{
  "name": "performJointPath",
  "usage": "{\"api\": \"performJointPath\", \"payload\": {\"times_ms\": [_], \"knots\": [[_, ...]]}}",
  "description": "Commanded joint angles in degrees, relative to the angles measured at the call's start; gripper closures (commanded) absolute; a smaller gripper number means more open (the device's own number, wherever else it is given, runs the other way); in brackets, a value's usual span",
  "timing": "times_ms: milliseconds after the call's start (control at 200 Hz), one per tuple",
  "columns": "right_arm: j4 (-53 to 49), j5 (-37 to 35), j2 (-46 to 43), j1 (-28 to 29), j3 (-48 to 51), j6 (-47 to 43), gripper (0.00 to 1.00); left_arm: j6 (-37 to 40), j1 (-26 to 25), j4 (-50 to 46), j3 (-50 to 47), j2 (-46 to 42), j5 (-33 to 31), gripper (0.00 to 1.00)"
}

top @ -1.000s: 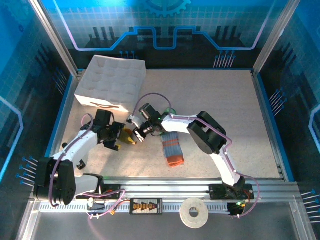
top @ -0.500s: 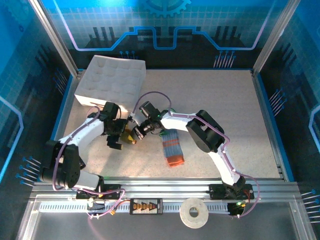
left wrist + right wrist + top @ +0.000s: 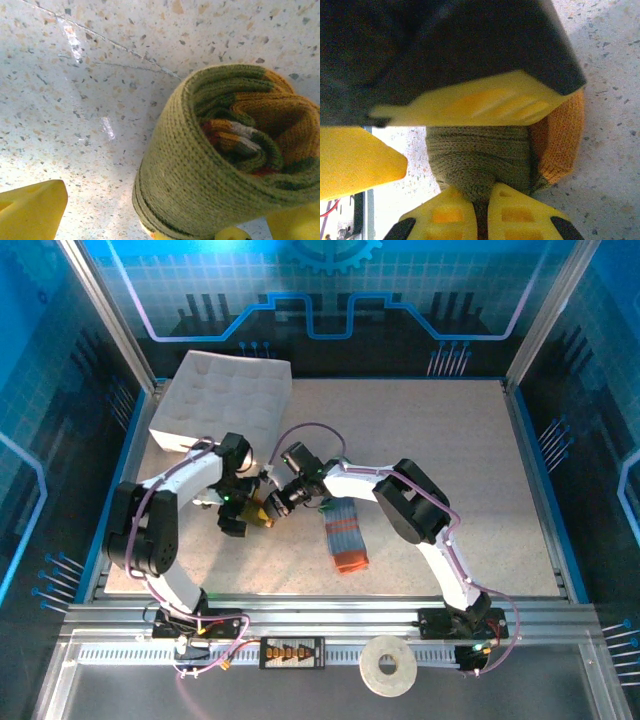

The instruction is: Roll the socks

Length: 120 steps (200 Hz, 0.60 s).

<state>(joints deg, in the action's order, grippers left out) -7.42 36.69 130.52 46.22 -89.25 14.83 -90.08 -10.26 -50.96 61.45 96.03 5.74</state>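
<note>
My right pincer [image 3: 479,200] was pinched shut on the rolled olive sock [image 3: 215,150]. My left pincer [image 3: 162,217] stood wide open astride it, holding nothing. The roll sat on the table [image 3: 450,440], and the blue-grey sock [image 3: 345,535] lay flat nearby. I judged the first roll nearly done; next it needed securing without unravelling.

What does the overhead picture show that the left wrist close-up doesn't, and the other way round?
Overhead: the blue-grey sock lying flat on the table, a white quilted pad at the back left, and both arms meeting. Left wrist: the rolled end of the olive sock, mustard and orange layers coiled inside, with the left gripper's yellow fingers spread wide either side. Both: the olive sock and the speckled table.
</note>
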Motion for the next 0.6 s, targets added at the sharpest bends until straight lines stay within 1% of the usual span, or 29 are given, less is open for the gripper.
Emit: {"api": "performJointPath", "payload": {"times_ms": [0, 120, 285, 420, 480, 520, 595], "knots": [[-9.8, -7.6, 5.5, 0.6, 3.8, -0.8, 1.00, -0.8, -0.2, -2.7, 5.0, 2.7, -0.1, 0.01], [-9.4, -8.3, 5.1, 0.7, 4.0, -0.6, 1.00, -2.2, -0.8, -7.2, 5.3, 0.0, -1.1, 0.01], [-7.1, -9.4, 4.2, 1.1, 5.1, -0.5, 1.00, -7.7, -0.7, -8.3, 0.9, -9.1, -1.5, 0.01], [-5.9, -9.6, 4.2, 1.5, 5.2, 0.8, 1.00, -9.3, -0.6, 2.5, -5.6, -14.7, -1.5, 0.02], [-6.2, -9.5, 4.5, 1.5, 4.7, 1.1, 1.00, -7.0, -0.5, 8.8, -8.7, -15.8, -1.0, 0.05], [-6.4, -9.4, 4.7, 1.4, 4.5, 1.4, 1.00, -6.2, -0.5, 9.1, -9.6, -16.1, -0.9, 0.07], [-6.5, -9.4, 4.7, 1.5, 4.2, 1.6, 1.00, -5.4, -0.5, 11.1, -12.0, -15.4, 1.3, 0.09]]}}
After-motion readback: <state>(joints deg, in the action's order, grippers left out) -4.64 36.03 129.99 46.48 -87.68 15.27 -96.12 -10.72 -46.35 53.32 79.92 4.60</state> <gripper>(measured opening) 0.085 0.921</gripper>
